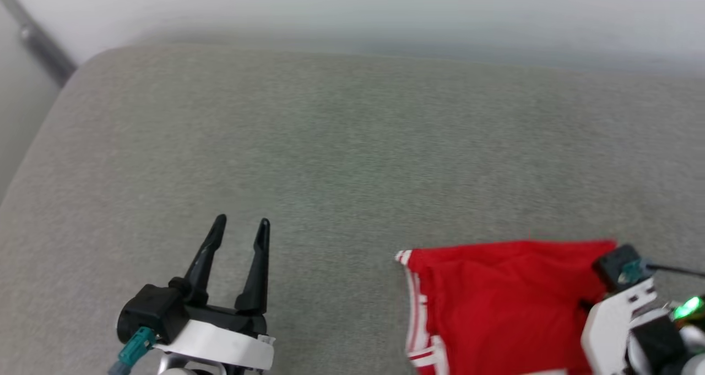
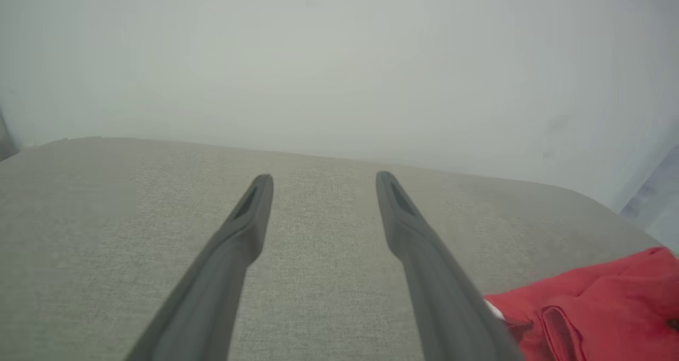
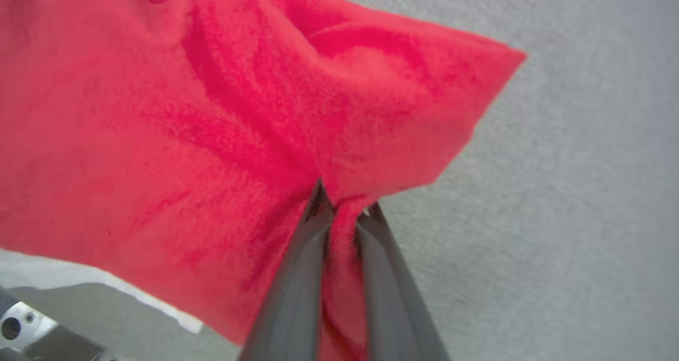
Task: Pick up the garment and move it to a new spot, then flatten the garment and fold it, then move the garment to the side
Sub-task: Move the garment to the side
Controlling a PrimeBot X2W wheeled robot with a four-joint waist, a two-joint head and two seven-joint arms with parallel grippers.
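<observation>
The garment (image 1: 495,303), red with white-and-red striped trim on its left edge, lies at the lower right of the grey cushion. In the right wrist view my right gripper (image 3: 345,207) is shut on a pinched fold of the garment (image 3: 212,112), with the cloth bunched between the two fingers. The head view hides those fingers behind the right wrist housing (image 1: 622,309) at the cloth's right edge. My left gripper (image 1: 242,223) stands open over bare cushion, well to the left of the cloth. In the left wrist view the left gripper (image 2: 323,178) holds nothing, and the garment (image 2: 599,302) shows at the lower right.
The grey cushion (image 1: 341,138) spreads wide behind and left of the garment. Its rounded left edge (image 1: 33,149) drops off at the far left. A pale wall (image 1: 385,6) runs along the back, with a dark bar (image 1: 38,42) at the upper left.
</observation>
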